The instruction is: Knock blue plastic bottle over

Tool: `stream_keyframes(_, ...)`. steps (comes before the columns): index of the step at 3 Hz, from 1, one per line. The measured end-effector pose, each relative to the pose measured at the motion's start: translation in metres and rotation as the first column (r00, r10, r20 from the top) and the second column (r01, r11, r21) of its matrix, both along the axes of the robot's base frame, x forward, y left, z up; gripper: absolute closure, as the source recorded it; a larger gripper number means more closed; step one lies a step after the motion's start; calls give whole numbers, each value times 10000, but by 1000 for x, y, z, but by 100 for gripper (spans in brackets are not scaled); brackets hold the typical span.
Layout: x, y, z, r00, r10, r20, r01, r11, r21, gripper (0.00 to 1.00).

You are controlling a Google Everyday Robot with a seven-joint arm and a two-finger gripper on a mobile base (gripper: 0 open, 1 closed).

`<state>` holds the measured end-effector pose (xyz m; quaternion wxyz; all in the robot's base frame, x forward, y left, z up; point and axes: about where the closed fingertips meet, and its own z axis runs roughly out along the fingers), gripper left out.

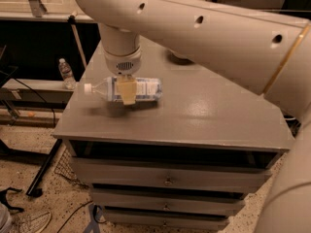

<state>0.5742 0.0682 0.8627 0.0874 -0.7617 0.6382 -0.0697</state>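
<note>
The blue plastic bottle (148,89) lies on its side on the grey table top (204,115), near the left edge. Its white cap (87,88) points left and its blue-and-white label faces up. My gripper (128,97) hangs straight down from the big cream arm (194,28) and sits right over the middle of the bottle, in front of it in this view. The part of the bottle behind the gripper is hidden.
A small clear bottle (66,73) stands on a low shelf left of the table. A pale bowl (177,57) shows partly behind the arm at the table's back. Drawers (167,178) sit under the top. Cables and a dark stand leg (43,166) lie on the floor at left.
</note>
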Motion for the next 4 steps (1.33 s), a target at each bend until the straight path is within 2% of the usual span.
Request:
stream_keyframes(1,0,0,0,10000,-1,20,1,10000,8,26)
stream_keyframes(2,2,-18,3,9999,-114,-32,115,9996,265,0)
stream_keyframes(3,6,-33,2,9998,-126,-158,132,9990,421,0)
stream_keyframes(4,17,-66,-6,9983,-136,-565,191,9950,984,0)
